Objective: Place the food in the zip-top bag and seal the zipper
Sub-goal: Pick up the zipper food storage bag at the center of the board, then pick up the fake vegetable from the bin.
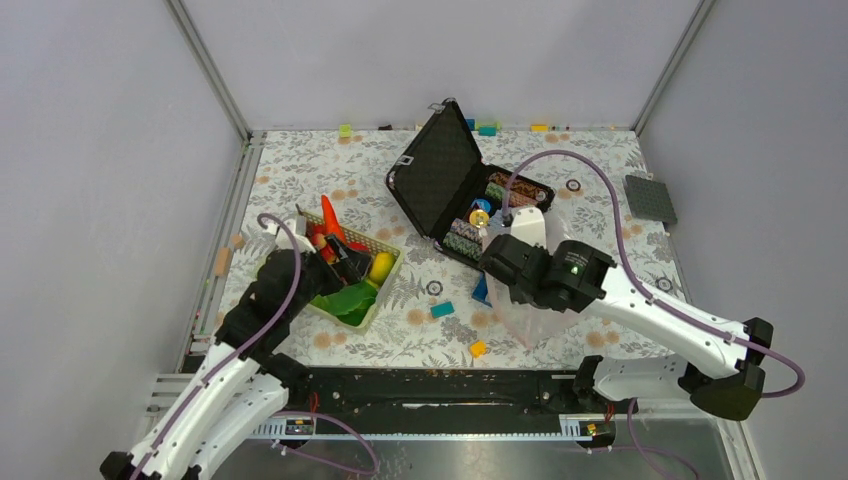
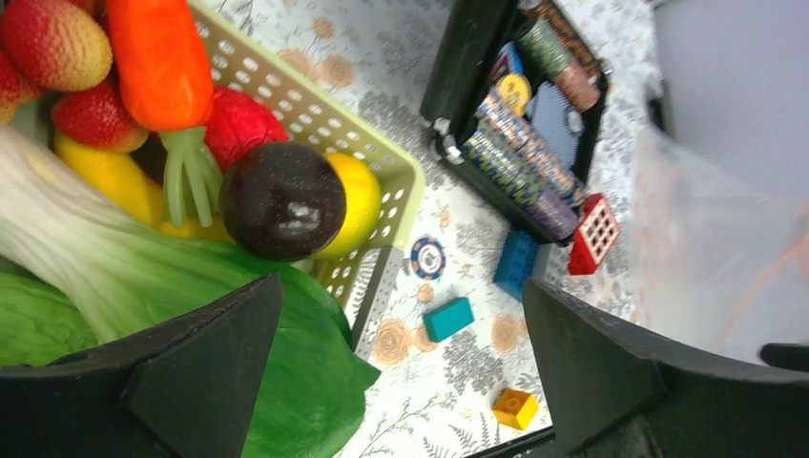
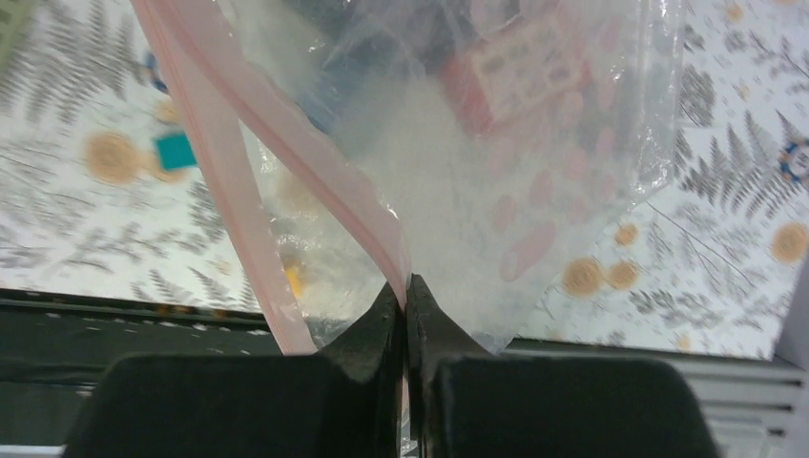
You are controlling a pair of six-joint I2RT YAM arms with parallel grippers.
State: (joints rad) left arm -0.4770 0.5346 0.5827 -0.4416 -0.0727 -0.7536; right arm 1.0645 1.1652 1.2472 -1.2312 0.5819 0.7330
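Note:
The food lies in a light green basket (image 1: 385, 283): an orange carrot (image 2: 160, 59), red berries (image 2: 93, 118), a yellow banana (image 2: 113, 176), a green leaf (image 2: 286, 363) and a dark round fruit (image 2: 282, 200). My left gripper (image 2: 401, 372) is open and empty, hovering over the basket, one finger above the leaf. My right gripper (image 3: 404, 291) is shut on the pale pink zipper (image 3: 315, 167) of the clear zip-top bag (image 3: 534, 181), holding it up with the mouth hanging open. The bag (image 1: 530, 318) shows below the right wrist in the top view.
An open black case (image 1: 455, 185) of poker chips stands behind the bag. Loose blocks lie between basket and bag: teal (image 2: 447, 318), yellow (image 2: 515, 407), blue (image 2: 516, 260), red (image 2: 593, 232). A chip (image 2: 428, 257) lies by the basket. A dark baseplate (image 1: 651, 198) sits far right.

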